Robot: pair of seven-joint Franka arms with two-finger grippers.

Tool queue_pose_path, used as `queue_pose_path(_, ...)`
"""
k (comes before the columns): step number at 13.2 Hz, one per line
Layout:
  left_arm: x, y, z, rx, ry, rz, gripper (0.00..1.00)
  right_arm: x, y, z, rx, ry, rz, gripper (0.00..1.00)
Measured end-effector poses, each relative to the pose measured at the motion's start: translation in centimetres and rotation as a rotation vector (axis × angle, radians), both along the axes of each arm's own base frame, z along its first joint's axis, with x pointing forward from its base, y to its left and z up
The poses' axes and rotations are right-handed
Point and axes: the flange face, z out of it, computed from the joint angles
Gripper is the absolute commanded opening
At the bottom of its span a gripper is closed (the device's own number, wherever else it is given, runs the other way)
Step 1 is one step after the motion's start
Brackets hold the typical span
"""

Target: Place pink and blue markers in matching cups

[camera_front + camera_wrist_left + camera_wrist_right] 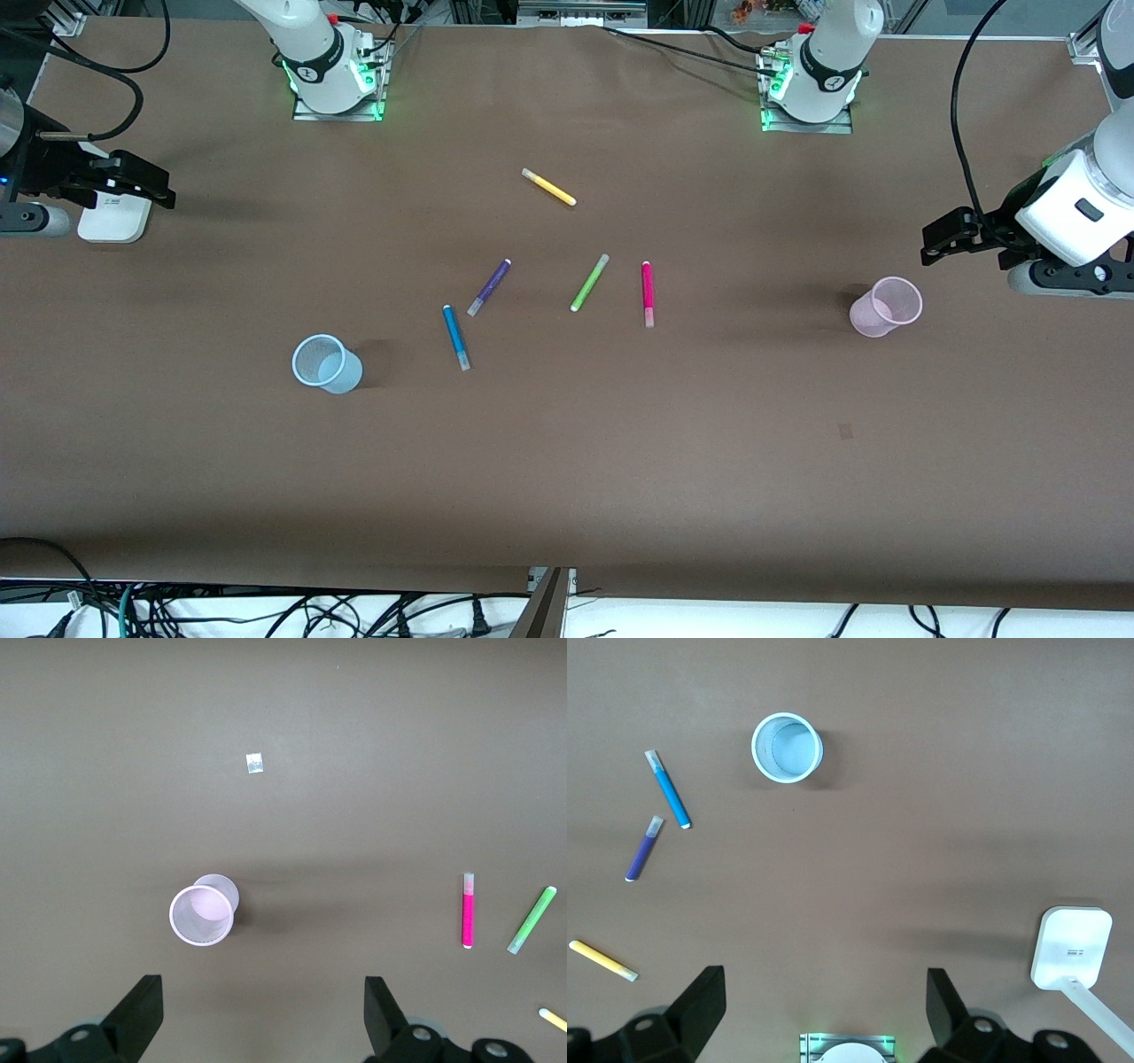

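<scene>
Only the right wrist view shows the white box (1072, 945) clearly.

The pink marker (648, 293) and the blue marker (456, 337) lie flat mid-tabletop. The pink cup (885, 307) stands near the left arm's end, the blue cup (327, 363) toward the right arm's.
</scene>
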Motion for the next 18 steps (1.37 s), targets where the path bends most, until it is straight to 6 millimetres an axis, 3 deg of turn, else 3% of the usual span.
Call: queue_pose_path(18,0.34,0.04,-0.81,-0.002,0.016,-0.001,1.0,0.28,-0.07,-0.38,-0.001,0.006,-0.003,1.0)
